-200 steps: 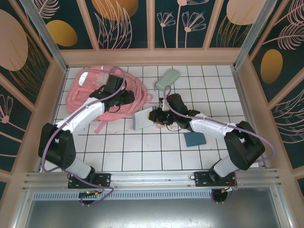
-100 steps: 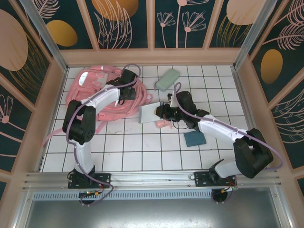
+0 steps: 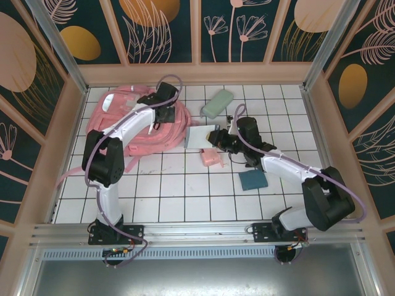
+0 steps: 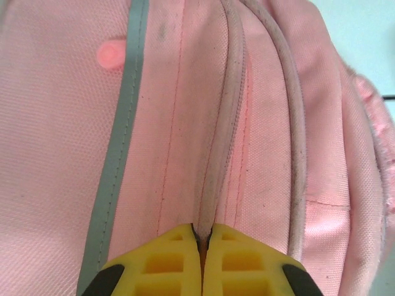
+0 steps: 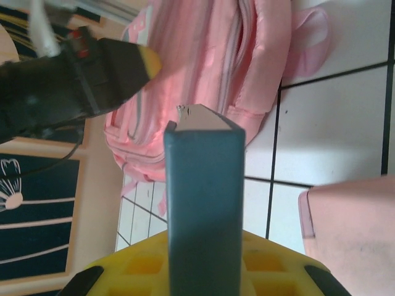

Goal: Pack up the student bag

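**mo:** anything you can't make out?

**jay:** yeah, the backpack [image 4: 154, 123] runs off every edge of the left wrist view. The book's [image 3: 199, 137] cover is too plain to read. In the right wrist view its dark spine covers the gap between the fingers.

**mo:** and the setting?

**jay:** white tiled table [image 3: 185, 197] with dark flowery wall panels [image 3: 163, 31] round it. The backpack lies at 10 o'clock on the table. From the book, the pink pouch [image 3: 211, 158] is at 5, the green case [image 3: 217, 103] at 1 and the teal pad [image 3: 253, 179] at 4.

**mo:** grippers?

**jay:** the left gripper [image 4: 202, 237] is pinched tight on the backpack's zip seam. The right gripper [image 3: 216, 137] is clamped on the book, just beside the backpack.
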